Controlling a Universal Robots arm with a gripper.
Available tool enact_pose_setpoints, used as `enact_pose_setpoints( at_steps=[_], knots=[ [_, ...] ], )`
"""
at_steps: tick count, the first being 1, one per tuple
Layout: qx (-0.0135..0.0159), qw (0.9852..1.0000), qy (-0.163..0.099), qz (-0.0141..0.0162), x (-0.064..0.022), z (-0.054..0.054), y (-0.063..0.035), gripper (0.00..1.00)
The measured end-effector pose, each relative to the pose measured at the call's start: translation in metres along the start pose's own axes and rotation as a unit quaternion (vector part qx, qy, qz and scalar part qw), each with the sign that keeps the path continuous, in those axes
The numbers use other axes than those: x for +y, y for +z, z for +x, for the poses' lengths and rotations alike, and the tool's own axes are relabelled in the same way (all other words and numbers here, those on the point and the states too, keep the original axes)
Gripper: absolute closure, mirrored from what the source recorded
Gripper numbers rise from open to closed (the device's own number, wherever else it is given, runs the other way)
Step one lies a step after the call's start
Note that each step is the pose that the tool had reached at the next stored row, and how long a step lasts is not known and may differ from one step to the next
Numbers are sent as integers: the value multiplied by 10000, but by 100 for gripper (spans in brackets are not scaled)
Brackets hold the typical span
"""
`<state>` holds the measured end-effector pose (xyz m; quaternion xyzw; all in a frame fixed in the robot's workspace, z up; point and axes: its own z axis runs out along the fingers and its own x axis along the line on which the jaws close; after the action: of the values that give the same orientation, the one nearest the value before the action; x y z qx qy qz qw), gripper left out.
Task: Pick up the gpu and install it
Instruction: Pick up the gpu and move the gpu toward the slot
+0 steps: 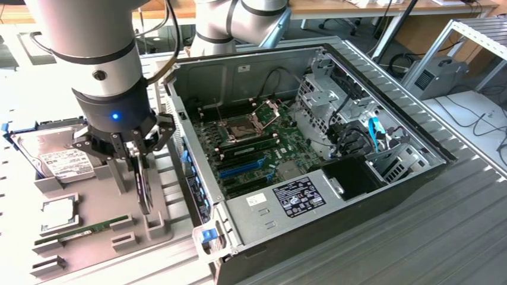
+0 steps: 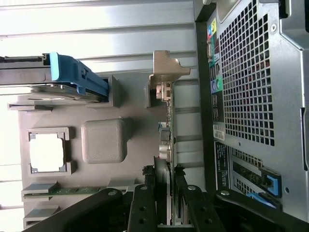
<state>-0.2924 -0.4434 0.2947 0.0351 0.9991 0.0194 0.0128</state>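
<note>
At the grey tray's edge nearest the computer case, the gpu stood on its long edge, upright, with the gripper directly above it. In the wrist view the two fingers flanked the gpu on either face and the jaws looked clamped on the card's upper edge, so I judged it grasped. Whether its lower edge sat in the tray's holder or had just cleared it, I could not tell.

The silver end bracket lay close beside a raised block of the tray, and the case's perforated rear wall ran just beside the card. The hard drive sat toward the tray's far edge from the case, and the RAM stick near its front corner, both apart from the grip.

The step in hand appeared to be the pick-up. To do it well, the pull should run straight up along the card's own plane, because any tilt could jam the bracket against that block or scrape the case wall. The grip seemed set toward the end away from the bracket, so the bracket end might sag; a slow, level lift would guard against that.
</note>
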Motion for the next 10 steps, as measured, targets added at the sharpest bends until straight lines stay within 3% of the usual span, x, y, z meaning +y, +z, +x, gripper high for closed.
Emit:
enact_pose_setpoints(
  at_steps=[10],
  knots=[
    [0,10000,0,0,4,-2,-92,74]
  ],
)
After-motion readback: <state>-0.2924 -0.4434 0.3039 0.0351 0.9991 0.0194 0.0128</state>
